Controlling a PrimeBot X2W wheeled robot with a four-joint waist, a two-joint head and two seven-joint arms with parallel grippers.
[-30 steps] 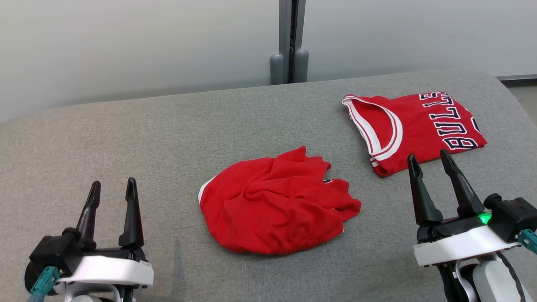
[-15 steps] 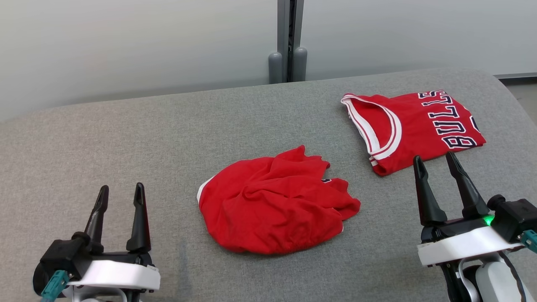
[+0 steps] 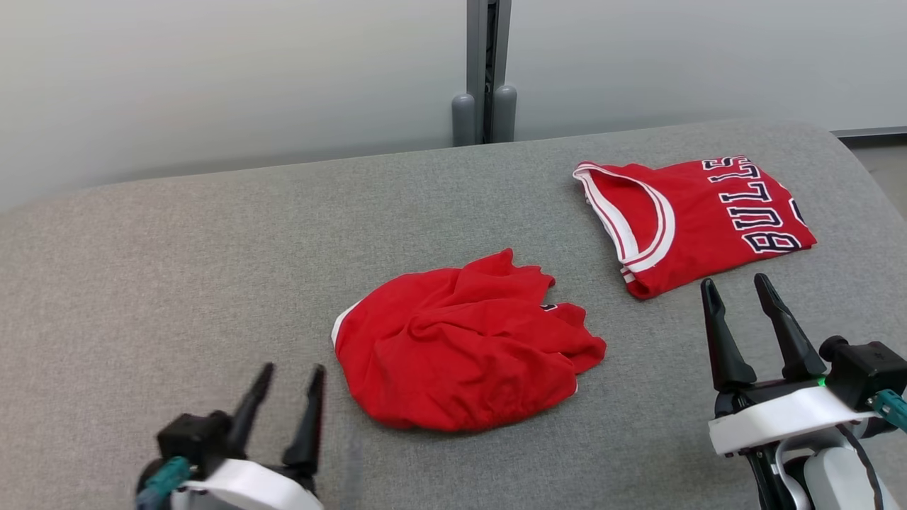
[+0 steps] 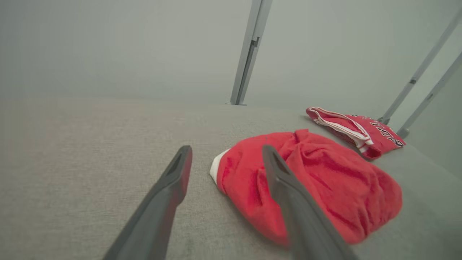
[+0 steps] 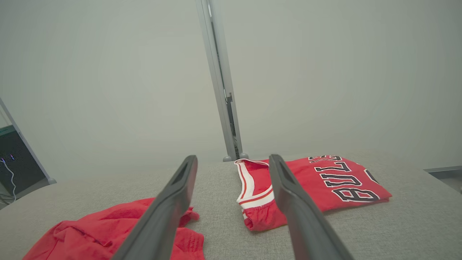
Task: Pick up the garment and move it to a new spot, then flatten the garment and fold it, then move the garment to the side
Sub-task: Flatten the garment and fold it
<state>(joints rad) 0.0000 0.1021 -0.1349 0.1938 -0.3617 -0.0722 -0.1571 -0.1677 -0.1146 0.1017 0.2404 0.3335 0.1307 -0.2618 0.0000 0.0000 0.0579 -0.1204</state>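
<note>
The garment (image 3: 460, 340) is a crumpled red heap with a white trim edge, lying in the middle of the grey padded surface (image 3: 212, 248). My left gripper (image 3: 293, 368) is open at the lower left, a short way from the heap's left edge, with nothing between its fingers. Along the left wrist view, the garment (image 4: 310, 180) lies just ahead and to the right of my left gripper (image 4: 226, 148). Low on the right, my right gripper (image 3: 734, 281) stands open and empty. The right wrist view shows my right gripper (image 5: 232, 157) with the garment (image 5: 108, 231) at lower left.
A folded red jersey (image 3: 698, 216) with white trim and dark lettering lies at the back right, just beyond my right fingertips; it also shows as the jersey (image 4: 355, 131) and the jersey (image 5: 325, 184). A grey post (image 3: 485, 71) stands against the pale wall behind.
My left gripper has moved right toward the crumpled garment and sits lower in the head view. The right gripper has dropped slightly. Both garments lie as before.
</note>
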